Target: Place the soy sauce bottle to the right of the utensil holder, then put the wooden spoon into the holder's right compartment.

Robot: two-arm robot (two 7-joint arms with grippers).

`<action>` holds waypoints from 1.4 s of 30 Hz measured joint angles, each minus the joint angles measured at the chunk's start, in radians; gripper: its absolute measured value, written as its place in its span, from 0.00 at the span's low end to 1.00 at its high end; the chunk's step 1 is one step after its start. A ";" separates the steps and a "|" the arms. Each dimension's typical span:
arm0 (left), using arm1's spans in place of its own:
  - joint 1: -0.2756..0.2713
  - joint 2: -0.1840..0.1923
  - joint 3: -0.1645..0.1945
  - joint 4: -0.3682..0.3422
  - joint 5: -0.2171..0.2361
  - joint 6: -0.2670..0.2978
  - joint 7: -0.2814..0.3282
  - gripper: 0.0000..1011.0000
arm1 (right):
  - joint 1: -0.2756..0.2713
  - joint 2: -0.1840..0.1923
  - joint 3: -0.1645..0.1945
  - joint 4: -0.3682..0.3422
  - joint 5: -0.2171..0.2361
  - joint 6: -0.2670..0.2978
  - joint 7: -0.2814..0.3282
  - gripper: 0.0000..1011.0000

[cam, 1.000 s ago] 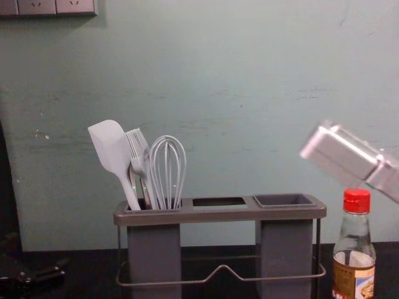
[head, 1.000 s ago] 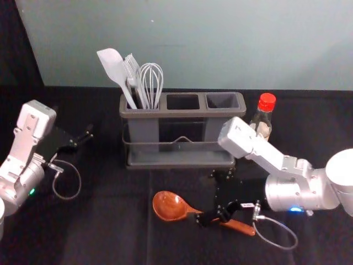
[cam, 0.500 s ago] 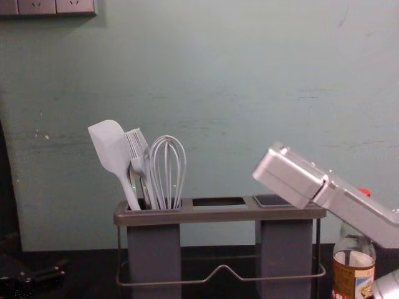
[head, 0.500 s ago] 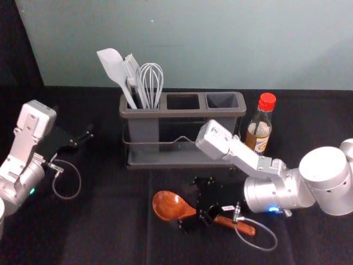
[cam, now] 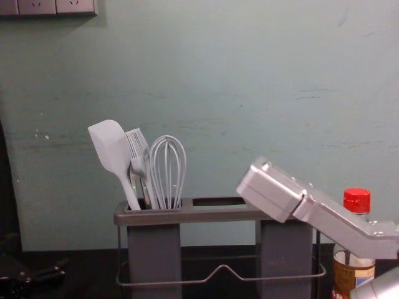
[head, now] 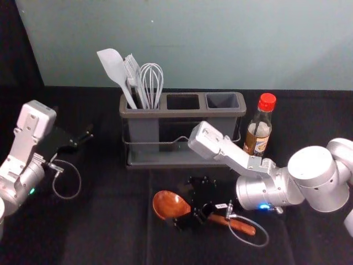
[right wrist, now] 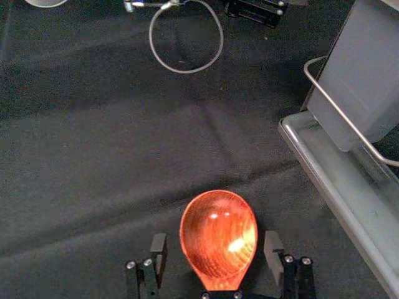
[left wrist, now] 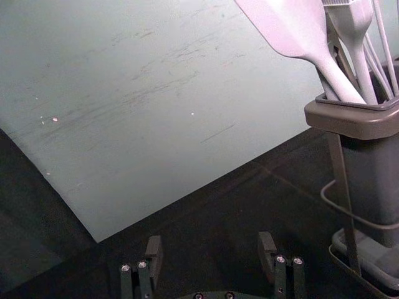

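On the near counter (head: 99, 237), your released right gripper (right wrist: 214, 237) straddled the spoon (head: 168, 205); you needed it centred before squeezing. The bottle (head: 258, 135) stood right of the holder (head: 182, 113); your left gripper (left wrist: 210, 239), also released, idled left.

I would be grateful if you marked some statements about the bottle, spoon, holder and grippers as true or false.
1. The soy sauce bottle stands to the right of the utensil holder. True.
2. The wooden spoon stands in the holder's right compartment. False: it lies on the black cloth in front of the holder.
3. The whisk and the spatula share the left compartment. True.
4. The right gripper is shut on the spoon. False: its fingers are apart, one on either side of the spoon.
5. The left gripper is open, off to the holder's left. True.
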 joint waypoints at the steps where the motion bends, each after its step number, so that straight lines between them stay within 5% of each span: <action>1: 0.000 0.000 0.000 0.000 0.000 0.000 0.000 0.99 | 0.006 -0.007 -0.005 0.011 -0.003 -0.005 -0.003 0.99; 25: 0.000 0.000 0.000 0.000 0.000 0.000 0.000 0.99 | 0.039 -0.064 -0.023 0.097 -0.008 -0.024 0.001 0.99; 42: 0.000 0.000 0.000 0.000 0.000 0.000 0.000 0.99 | 0.043 -0.071 -0.046 0.098 -0.026 -0.026 0.003 0.99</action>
